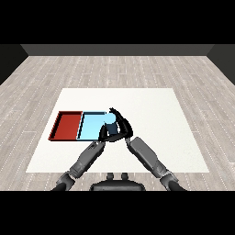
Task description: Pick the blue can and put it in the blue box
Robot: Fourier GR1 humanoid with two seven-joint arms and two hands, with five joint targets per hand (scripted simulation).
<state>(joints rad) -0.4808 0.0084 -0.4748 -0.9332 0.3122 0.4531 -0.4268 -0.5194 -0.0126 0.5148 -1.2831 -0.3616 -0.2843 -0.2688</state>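
Right hand (121, 125) curled round blue can (111, 124), held at right edge of blue tray (90, 127). Left hand (103, 134) just beside, at tray's near rim; fingers cannot tell. Step: handing can over to left hand. Next: uncurl right hand, draw it away, leaving can in left. Red tray (67, 125) adjoining left, on table (160, 133).

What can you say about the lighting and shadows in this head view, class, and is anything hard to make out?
Head view: light is even and soft, with no glare on the white table; no distinct cast shadows show beside the red tray or the light blue tray; the blue can blends with the blue tray and is partly hidden by the right hand; the left hand reads as a dark shape.
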